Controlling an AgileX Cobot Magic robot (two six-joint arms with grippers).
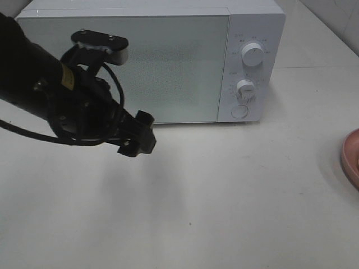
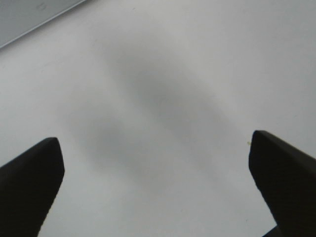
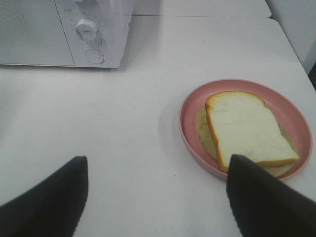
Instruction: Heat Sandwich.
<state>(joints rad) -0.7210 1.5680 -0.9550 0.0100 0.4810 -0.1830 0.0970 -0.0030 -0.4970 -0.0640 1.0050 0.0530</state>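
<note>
The sandwich (image 3: 244, 128), pale bread with an orange-yellow crust over a pale greenish layer, lies on a round pink plate (image 3: 189, 109) on the white table. My right gripper (image 3: 158, 168) is open and empty, a little short of the plate; it does not show in the exterior high view. The white microwave (image 1: 151, 61) stands at the back with its door shut. My left gripper (image 1: 137, 141) hovers in front of the door's lower edge. In the left wrist view it (image 2: 155, 148) is open and empty above bare table.
Only the plate's edge (image 1: 352, 159) shows at the right border of the exterior high view. The microwave's two knobs (image 1: 253, 55) and round button (image 1: 239, 111) are on its right panel. The microwave also shows in the right wrist view (image 3: 59, 29). The table's far edge lies beyond the plate.
</note>
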